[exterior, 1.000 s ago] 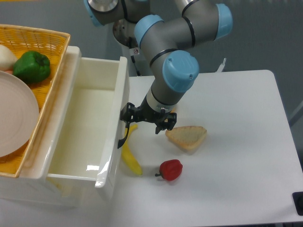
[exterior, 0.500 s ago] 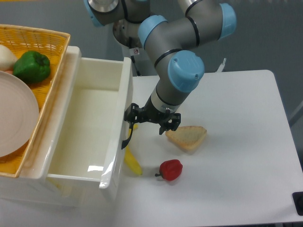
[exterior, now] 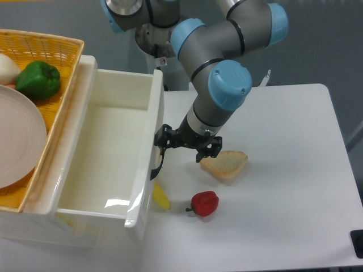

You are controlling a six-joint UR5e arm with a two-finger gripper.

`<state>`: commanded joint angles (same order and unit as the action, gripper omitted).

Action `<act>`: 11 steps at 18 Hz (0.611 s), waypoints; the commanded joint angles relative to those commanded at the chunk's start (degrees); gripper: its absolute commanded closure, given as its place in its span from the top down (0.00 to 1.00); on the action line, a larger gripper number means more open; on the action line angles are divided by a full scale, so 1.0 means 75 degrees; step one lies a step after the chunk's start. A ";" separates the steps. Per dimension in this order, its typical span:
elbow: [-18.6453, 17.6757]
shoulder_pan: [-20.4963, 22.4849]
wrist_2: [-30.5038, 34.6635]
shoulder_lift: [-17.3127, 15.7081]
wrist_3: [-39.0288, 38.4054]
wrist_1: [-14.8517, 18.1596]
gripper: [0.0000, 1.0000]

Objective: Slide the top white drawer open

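Observation:
The top white drawer (exterior: 146, 180) is a deep glossy cream tray, pulled well out to the right, and its inside is bare. Its black curved handle (exterior: 156, 168) sits on the front wall. My gripper (exterior: 189, 146) hangs just right of that front, pointing down, with its jaws spread open. The left finger (exterior: 164, 137) is against the top of the handle. The right finger (exterior: 212, 148) stands free above the table.
A yellow banana (exterior: 161, 196) lies partly under the drawer front. A bread slice (exterior: 224, 165) and a red pepper (exterior: 205, 203) lie right of it. On the cabinet a wicker basket (exterior: 54, 49) holds a green pepper (exterior: 38, 79) and a plate (exterior: 17, 141).
The drawer has slid further out to the right, and my gripper has moved right with it at the handle. More of the banana is now covered by the drawer front.

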<state>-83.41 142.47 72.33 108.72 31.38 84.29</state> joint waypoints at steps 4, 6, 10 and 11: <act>0.0023 0.0070 0.0000 0.0012 0.0012 0.0000 1.00; 0.0058 0.0070 0.0000 0.0023 0.0012 0.0012 1.00; 0.0117 0.0129 -0.0035 0.0012 0.0012 0.0047 1.00; 0.0117 0.0129 -0.0035 0.0000 0.0000 0.0047 1.00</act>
<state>-82.53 143.44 72.07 108.72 31.38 84.64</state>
